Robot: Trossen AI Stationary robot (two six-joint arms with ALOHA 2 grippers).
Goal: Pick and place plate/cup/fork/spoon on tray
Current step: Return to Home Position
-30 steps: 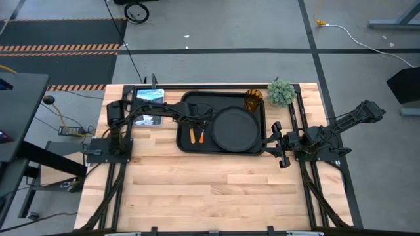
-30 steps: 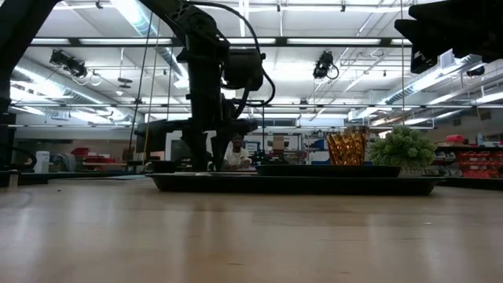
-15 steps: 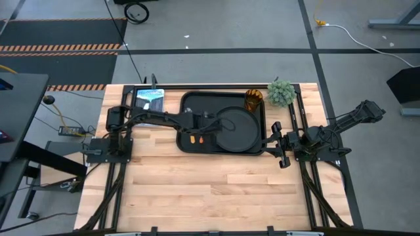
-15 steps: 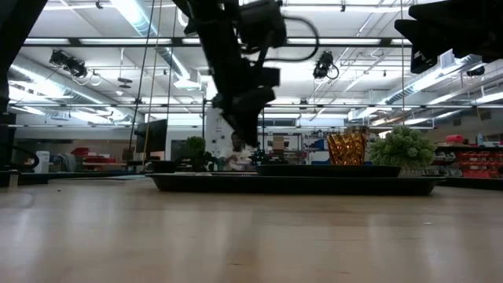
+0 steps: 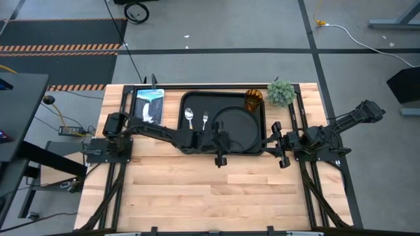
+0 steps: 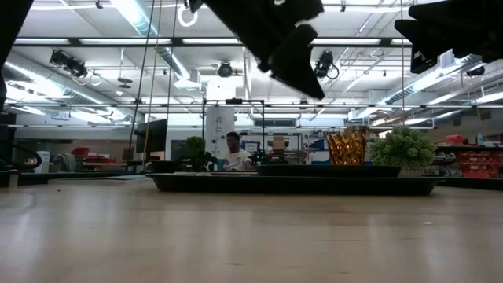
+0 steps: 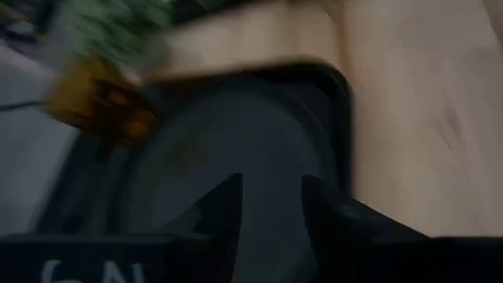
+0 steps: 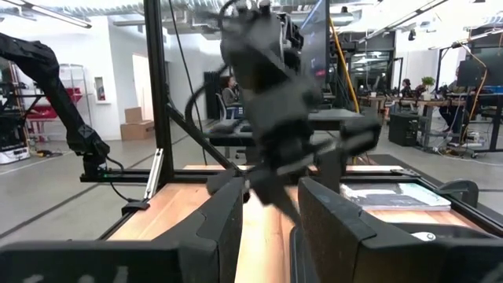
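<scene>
The black tray [image 5: 186, 145] lies at the table's far middle. On it are the round black plate [image 5: 237, 128] on the right and the amber cup [image 5: 253, 99] upright in its far right corner. The spoon [image 5: 189, 116] and the fork [image 5: 205, 119] lie side by side on its left part, and my left arm hides their handle ends. My left gripper [image 5: 220, 161] hangs open and empty above the tray's near rim, and shows high up in the low view [image 6: 292, 49]. My right gripper [image 5: 275, 144] waits open by the tray's right side.
A small green plant [image 5: 281, 93] stands on the table just right of the cup. A blue and white packet [image 5: 149, 105] lies left of the tray. The bare wooden table [image 5: 216, 190] stretches from the tray toward the near edge. A person [image 6: 233, 152] shows in the room behind.
My left gripper has left the place over the fork and spoon in the tray's left part. It has gone toward the table's near edge and right, and has risen well above the tray. The spoon's bowl and the fork's tines, hidden under the arm before, now show.
</scene>
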